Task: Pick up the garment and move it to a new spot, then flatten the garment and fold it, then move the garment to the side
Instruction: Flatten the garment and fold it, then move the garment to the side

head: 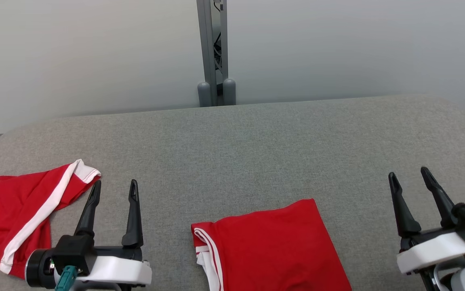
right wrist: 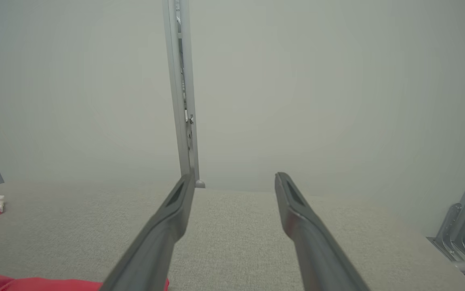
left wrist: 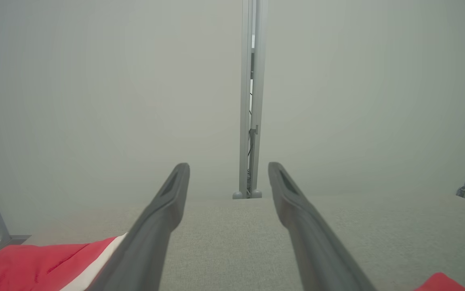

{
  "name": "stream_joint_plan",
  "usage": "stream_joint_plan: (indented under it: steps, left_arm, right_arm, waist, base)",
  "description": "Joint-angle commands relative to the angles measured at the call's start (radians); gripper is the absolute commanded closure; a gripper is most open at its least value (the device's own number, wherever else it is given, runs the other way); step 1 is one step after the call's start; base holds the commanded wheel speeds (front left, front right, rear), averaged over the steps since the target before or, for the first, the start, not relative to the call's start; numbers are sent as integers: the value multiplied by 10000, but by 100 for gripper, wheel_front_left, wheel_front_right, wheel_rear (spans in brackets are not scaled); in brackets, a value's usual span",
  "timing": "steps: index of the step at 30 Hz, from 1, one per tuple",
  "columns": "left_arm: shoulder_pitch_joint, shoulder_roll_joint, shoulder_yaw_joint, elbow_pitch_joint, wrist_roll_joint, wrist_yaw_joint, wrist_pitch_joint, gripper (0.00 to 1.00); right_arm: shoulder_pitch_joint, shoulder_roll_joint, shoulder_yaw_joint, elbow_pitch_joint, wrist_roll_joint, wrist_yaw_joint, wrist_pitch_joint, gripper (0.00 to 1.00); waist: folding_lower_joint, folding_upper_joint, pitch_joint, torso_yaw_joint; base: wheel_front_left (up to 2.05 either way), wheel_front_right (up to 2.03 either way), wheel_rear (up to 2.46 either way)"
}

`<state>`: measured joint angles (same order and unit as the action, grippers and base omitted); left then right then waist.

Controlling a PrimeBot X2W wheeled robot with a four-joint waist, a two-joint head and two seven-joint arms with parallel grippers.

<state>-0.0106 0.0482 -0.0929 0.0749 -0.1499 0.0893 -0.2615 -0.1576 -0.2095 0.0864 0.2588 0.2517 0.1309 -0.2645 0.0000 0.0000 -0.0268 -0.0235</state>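
Observation:
A red garment point(head: 272, 246) with white trim lies folded into a neat rectangle on the grey table point(head: 256, 145), at the front centre between my two arms. A second red garment point(head: 18, 214) with a white stripe lies rumpled at the left edge. My left gripper point(head: 115, 182) hovers open just right of the rumpled one, fingers pointing away from me, nothing between them. In the left wrist view the left gripper point(left wrist: 228, 166) has that cloth point(left wrist: 34, 266) beside its left finger. My right gripper point(head: 409, 172) stands open and empty at the right; the right wrist view shows the right gripper point(right wrist: 236, 176) over bare table.
A pale partition wall with a grey metal post point(head: 213, 52) stands behind the table's far edge. The table's corners are rounded, and more metal brackets point(right wrist: 460, 226) show off its right side. Bare grey surface stretches across the middle and back.

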Motion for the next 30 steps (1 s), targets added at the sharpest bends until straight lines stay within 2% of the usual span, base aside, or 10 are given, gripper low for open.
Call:
stream_joint_plan:
  steps: [1,4,7,16,18,20,22,23,30]
  left_arm:
    - [128,45,20,-100,20,76,-25,0]
    - [275,45,-66,-175,85,143,-25,0]
    - [367,48,-140,-212,95,190,-26,0]
    - [329,47,-229,-140,47,124,-25,0]
    - [326,47,-262,-98,27,100,-25,0]
    - [326,42,-313,-51,31,77,-26,0]
    - [301,48,-355,14,52,41,-25,0]
    - [241,53,-368,57,72,-17,-26,0]
    - [-42,48,-393,120,186,-113,-26,0]
  right_arm:
    - [414,171,-258,-178,-319,-4,-7,0]
    - [834,573,-435,-268,-497,-4,-7,0]
    - [1022,707,-412,-223,-621,-4,-8,0]
    - [919,659,-229,-1,-210,-4,-9,0]
    - [950,512,311,632,421,-4,21,0]
    - [644,39,1031,1214,842,-4,32,0]
    - [469,-133,1773,1749,1619,-1,306,0]
    - [249,-384,2427,2080,2469,-3,605,0]
    - [-661,-1085,4313,2357,5254,-4,1275,0]
  waist:
    - [0,0,-1,-15]
    - [0,0,8,-37]
    - [0,0,14,-49]
    - [0,0,70,41]
    - [0,0,111,78]
    - [0,0,202,117]
    - [0,0,310,158]
    - [0,0,442,201]
    - [0,0,1063,342]
  base:
    - [0,0,0]
    - [0,0,0]
    - [0,0,0]
    - [0,0,0]
    - [0,0,0]
    - [0,0,0]
    - [0,0,0]
    - [0,0,0]
    - [0,0,0]
